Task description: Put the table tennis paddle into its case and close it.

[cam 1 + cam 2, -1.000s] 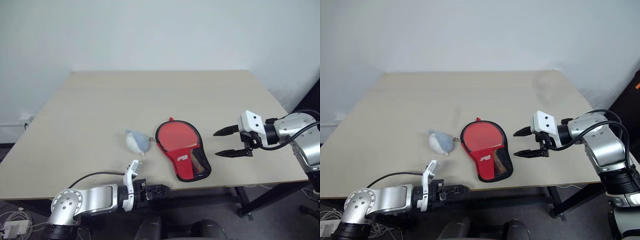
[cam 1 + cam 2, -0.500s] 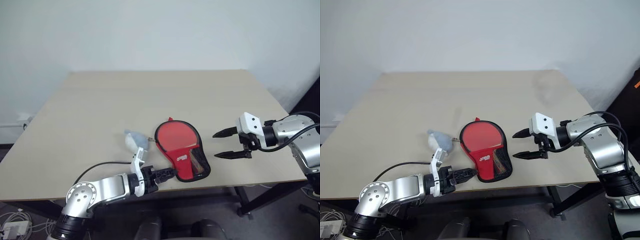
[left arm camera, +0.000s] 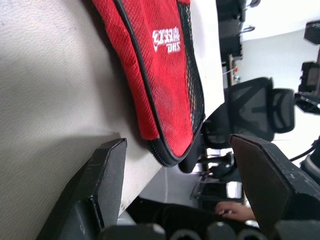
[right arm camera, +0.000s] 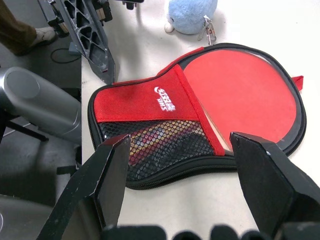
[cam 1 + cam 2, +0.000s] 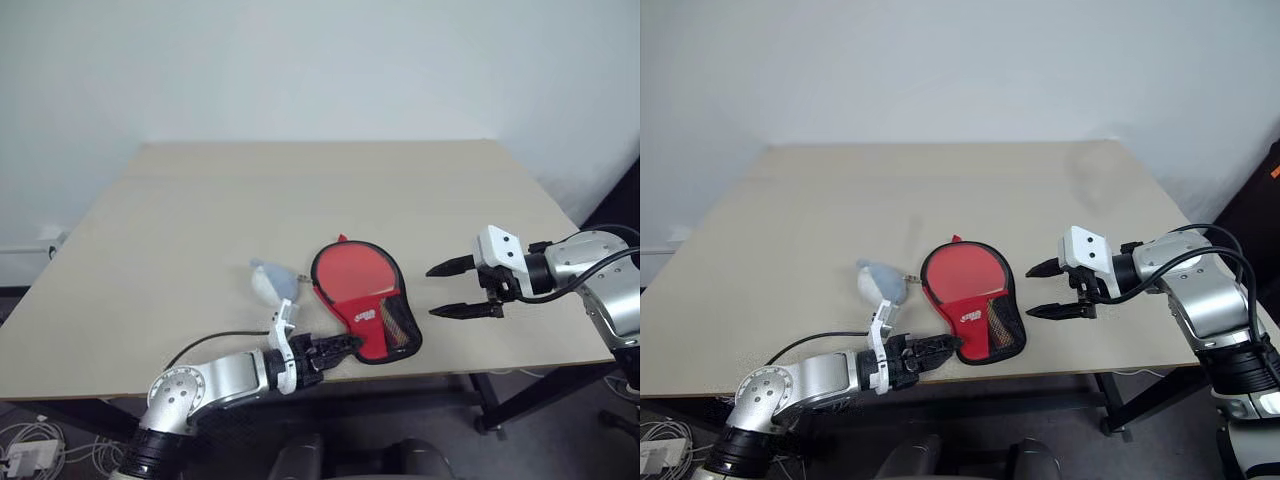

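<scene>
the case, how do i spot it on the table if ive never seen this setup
Start at the beige table and go to its near edge, roughly mid-width. The case lies flat there, paddle-shaped with black zip edging, the table tennis paddle showing its round red face inside. Unlike the small bluish-white plush toy just beside it, it is red with a black mesh lower part and a white logo.

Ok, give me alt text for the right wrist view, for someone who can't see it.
A red table tennis paddle lies inside its open red-and-black case on a beige table, handle under the mesh pocket. The right claw hovers open in front of it. Beyond the case sits a small blue plush toy, with the left claw by the table edge.
</scene>
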Tool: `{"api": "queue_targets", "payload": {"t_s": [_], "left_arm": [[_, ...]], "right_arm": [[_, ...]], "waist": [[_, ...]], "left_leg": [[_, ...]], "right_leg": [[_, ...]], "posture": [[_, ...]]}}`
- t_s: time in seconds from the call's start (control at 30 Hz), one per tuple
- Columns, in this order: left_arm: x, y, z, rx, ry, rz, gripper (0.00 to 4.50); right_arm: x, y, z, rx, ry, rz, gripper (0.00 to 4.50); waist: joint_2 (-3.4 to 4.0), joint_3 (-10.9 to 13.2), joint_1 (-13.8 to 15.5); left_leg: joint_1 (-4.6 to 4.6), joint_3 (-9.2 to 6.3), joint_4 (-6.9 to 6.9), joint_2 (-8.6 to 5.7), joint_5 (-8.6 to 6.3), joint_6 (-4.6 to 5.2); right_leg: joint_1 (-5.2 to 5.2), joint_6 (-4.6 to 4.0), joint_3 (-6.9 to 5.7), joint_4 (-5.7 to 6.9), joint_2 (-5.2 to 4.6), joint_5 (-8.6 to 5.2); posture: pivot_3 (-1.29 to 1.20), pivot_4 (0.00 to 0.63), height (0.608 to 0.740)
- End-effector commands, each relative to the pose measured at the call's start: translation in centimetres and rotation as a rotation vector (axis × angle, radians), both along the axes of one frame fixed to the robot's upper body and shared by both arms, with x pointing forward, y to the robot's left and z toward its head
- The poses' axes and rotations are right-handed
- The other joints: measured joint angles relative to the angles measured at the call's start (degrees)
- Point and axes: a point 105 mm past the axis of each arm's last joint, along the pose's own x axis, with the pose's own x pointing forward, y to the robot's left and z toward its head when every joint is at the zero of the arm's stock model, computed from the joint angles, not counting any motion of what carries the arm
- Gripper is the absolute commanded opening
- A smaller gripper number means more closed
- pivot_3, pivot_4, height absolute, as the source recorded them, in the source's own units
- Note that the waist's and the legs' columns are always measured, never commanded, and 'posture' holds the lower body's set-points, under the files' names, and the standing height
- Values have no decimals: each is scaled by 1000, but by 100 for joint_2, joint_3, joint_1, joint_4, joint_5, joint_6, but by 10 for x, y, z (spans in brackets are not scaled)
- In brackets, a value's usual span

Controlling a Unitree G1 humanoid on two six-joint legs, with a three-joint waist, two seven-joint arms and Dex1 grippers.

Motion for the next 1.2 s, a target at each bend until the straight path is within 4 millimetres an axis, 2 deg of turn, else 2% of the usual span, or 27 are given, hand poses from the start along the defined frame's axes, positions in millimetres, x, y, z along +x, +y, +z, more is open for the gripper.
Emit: {"api": "queue_targets", "payload": {"t_s": [0.03,0.27,0.5,0.7,1.03,1.07,1.2], "left_arm": [[7,-3,0,-31,-4,18,3513],[19,-15,-8,-45,10,38,3513],[29,-34,-3,-72,-2,42,3513],[28,-30,-11,-34,13,59,3513],[25,-27,-11,-21,6,48,148],[24,-26,-12,-19,8,49,31],[23,-24,-15,-6,18,47,31]], "right_arm": [[-1,1,12,11,-44,3,3450],[-4,3,11,18,-36,1,3450],[-5,5,10,25,-29,-1,3450],[-5,5,10,27,-29,-6,3450],[-2,7,10,33,-34,-6,3450],[-2,7,10,33,-35,-6,3450],[-2,8,11,35,-37,-4,3450]], "waist": [[0,0,19],[0,0,123],[-1,1,149],[-2,1,143],[-4,2,124],[-4,2,123],[-4,2,120]], "left_leg": [[0,0,0,0,0,0],[0,2,5,-4,-12,22],[0,-1,7,-8,-17,30],[0,-4,7,-8,-17,31],[0,-6,4,-5,-19,34],[1,-7,4,-5,-19,35],[1,-8,3,-5,-21,36]], "right_leg": [[1,0,0,0,0,0],[3,1,-3,0,-3,1],[7,2,-3,-1,-12,2],[5,2,-6,-1,-9,2],[3,3,-7,-1,-6,1],[4,3,-6,-1,-6,1],[3,3,-6,-1,-6,1]], "posture": [[0,0,706],[0,0,706],[0,0,706],[0,0,706],[0,0,706],[0,0,706],[0,0,706]]}}
